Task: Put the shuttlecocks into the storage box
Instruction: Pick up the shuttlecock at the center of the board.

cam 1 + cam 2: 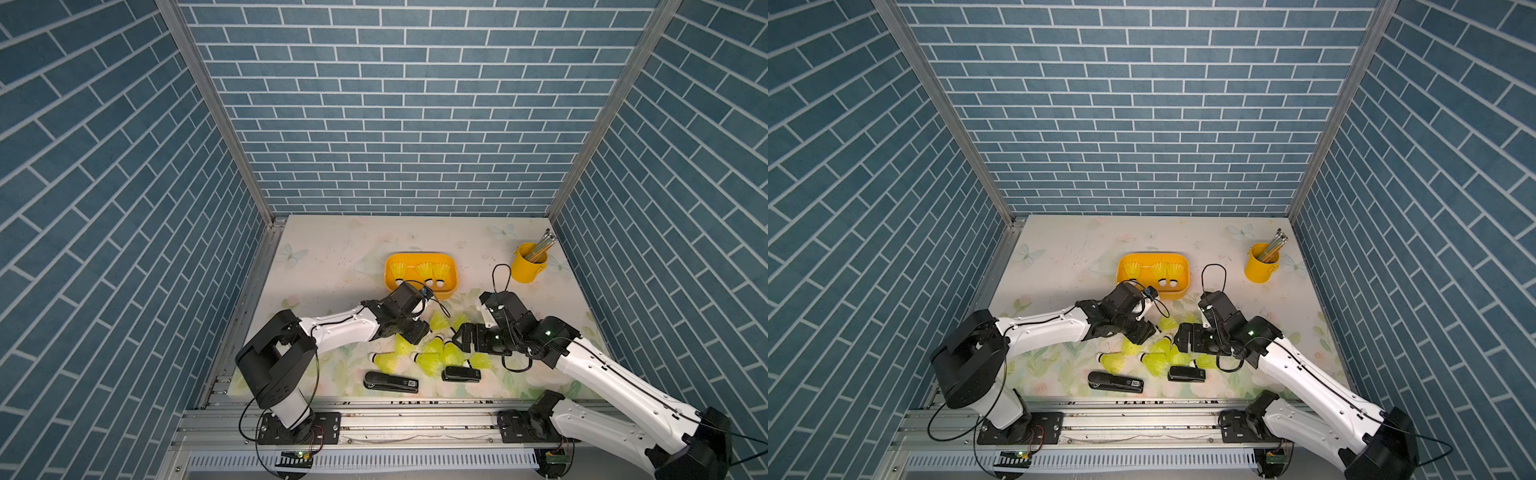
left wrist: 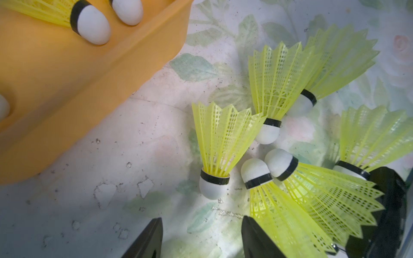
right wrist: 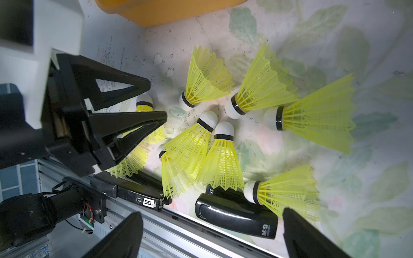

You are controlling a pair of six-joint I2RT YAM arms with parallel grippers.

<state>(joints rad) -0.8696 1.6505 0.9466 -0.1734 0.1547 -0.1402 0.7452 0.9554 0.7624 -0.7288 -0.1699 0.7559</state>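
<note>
The yellow-orange storage box (image 1: 388, 266) (image 2: 67, 78) holds three shuttlecocks (image 1: 424, 271). Several more neon shuttlecocks (image 1: 432, 357) (image 3: 221, 160) lie in a loose pile on the table in front of it. My left gripper (image 1: 417, 332) (image 2: 202, 220) hovers low at the pile's left edge, open with only bare table between its jaws. One shuttlecock (image 2: 223, 138) lies just ahead of them, and another's skirt (image 2: 288, 223) lies against the outside of one finger. My right gripper (image 1: 459, 336) (image 3: 211, 213) is at the pile's right side, wide open and holding nothing.
Two black staplers (image 1: 390, 382) (image 1: 461, 374) lie just in front of the pile, near the table's front edge. A yellow cup with pencils (image 1: 528, 262) stands at the back right. The two grippers face each other closely across the pile.
</note>
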